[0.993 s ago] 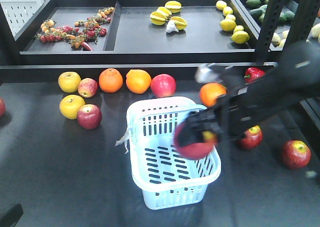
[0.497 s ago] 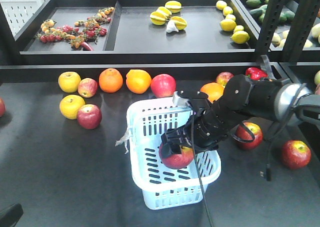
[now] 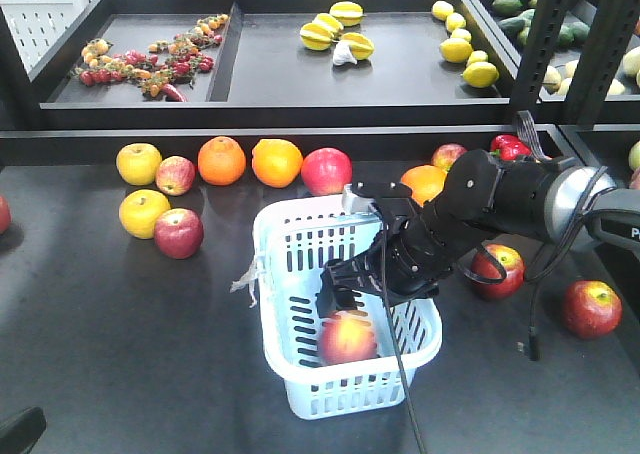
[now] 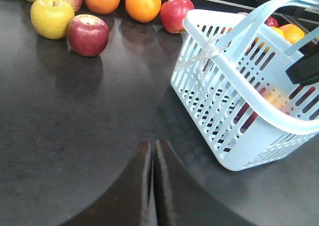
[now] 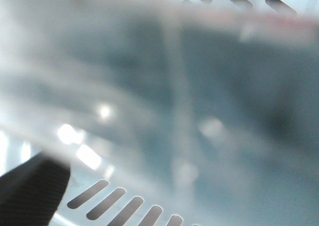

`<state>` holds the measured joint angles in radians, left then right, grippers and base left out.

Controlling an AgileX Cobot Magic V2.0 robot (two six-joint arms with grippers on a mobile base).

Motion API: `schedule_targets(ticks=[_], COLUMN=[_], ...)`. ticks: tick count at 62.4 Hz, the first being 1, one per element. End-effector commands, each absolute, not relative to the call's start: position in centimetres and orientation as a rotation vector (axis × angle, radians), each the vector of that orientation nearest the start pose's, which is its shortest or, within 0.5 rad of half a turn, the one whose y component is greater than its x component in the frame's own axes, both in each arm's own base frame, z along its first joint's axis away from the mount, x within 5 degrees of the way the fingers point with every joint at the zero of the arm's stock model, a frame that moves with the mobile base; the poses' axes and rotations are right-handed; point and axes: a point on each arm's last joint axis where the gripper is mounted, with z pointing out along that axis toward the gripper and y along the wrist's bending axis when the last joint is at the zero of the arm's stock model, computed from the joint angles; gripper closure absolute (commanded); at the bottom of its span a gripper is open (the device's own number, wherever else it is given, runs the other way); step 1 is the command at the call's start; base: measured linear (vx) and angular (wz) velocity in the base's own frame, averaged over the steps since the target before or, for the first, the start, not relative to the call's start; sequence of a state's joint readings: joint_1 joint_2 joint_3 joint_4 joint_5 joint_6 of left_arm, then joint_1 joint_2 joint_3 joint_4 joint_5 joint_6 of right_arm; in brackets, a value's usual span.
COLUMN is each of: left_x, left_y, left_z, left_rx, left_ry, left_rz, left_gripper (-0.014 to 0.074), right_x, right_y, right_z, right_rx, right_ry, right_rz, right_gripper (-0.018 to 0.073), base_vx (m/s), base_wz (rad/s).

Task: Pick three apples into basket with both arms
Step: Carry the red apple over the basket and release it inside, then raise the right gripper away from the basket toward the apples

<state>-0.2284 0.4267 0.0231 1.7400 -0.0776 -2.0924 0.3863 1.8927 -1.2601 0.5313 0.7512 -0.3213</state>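
Right arm [image 3: 520,199]: reaching in from the table's [image 3: 100,354] right edge and bending down over the basket [image 3: 350,394], with a cable hanging past the basket's front wall.
Right tool [image 3: 350,286]: hanging just inside the basket's rim, with its jaws standing apart and gripping nothing. The right wrist view is showing only one finger [image 5: 30,193], at the lower left against blurred basket slots.
Left tool [image 4: 152,186]: hovering low near the table's front edge, left of the basket, with its fingers pressing together and nothing between them.
Basket: one, standing mid-table toward the front edge.
Apple [image 3: 348,339]: one, lying on the basket floor toward the front wall, directly below the right tool and apart from it.
Loose red apples [image 3: 178,233]: six sitting on the table in view, three left of and behind the basket and three to its right. Another red fruit is being cut off at the left edge.
Yellow apples [image 3: 138,162]: two, sitting toward the back-left.
Oranges [image 3: 221,160]: three, lining the table's back edge.
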Motion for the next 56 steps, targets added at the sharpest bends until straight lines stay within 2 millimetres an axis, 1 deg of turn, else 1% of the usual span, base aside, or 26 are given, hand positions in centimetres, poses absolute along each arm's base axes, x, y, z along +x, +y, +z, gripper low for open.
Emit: schedule_targets(ticks=[1,9,15,20,25,32,38,46,47,53,56], left_x=[8.5,8.5,8.5,8.5,8.5,8.5,8.5,8.5,8.5,8.5,8.5], left_y=[-2.5,-2.5,-2.5,-2.5,-2.5,-2.5,-2.5,-2.5,-2.5,-2.5,-2.5], left_z=[18.1,18.1,18.1,18.1,18.1,18.1,18.1,18.1,18.1,18.1,18.1], left_rx=[-0.095,-0.095,-0.095,-0.095,-0.095,-0.095,-0.095,-0.095,-0.095,-0.095,-0.095], left_ry=[1.949,1.949,1.949,1.949,1.949,1.949,1.949,1.949,1.949,1.949,1.949], left_rz=[-0.458,-0.458,-0.458,-0.458,-0.458,-0.458,-0.458,-0.458,-0.458,-0.458,-0.458], left_gripper=[0.0604,0.0604,0.0604,0.0604,0.0604,0.0604,0.0604,0.0604,0.0604,0.0604,0.0604], right_x=[34.4,34.4,34.2,33.8,33.3,32.6,32.1,31.0,30.8,29.7,28.8], right_y=[17.5,17.5,17.6,17.7,17.8,17.7,17.4,17.0,16.8,16.0,15.3], right_z=[21.4,21.5,22.0,22.7,23.4,24.2,25.0,26.8,27.2,29.2,30.7], right_rx=[-0.504,-0.508,-0.548,-0.601,-0.645,-0.697,-0.730,-0.777,-0.785,-0.829,-0.840], right_ry=[2.677,2.683,2.711,2.752,2.814,2.847,2.849,2.830,2.825,2.797,2.767], right_rz=[0.629,0.635,0.653,0.685,0.727,0.748,0.729,0.719,0.710,0.654,0.617], right_gripper=[-0.0166,-0.0148,-0.0119,-0.0079,-0.0019,0.0106,0.0281,0.0560,0.0574,0.0568,0.0567], base_vx=[0.00,0.00,0.00,0.00,0.00,0.00,0.00,0.00,0.00,0.00,0.00], base_wz=[0.00,0.00,0.00,0.00,0.00,0.00,0.00,0.00,0.00,0.00,0.00])
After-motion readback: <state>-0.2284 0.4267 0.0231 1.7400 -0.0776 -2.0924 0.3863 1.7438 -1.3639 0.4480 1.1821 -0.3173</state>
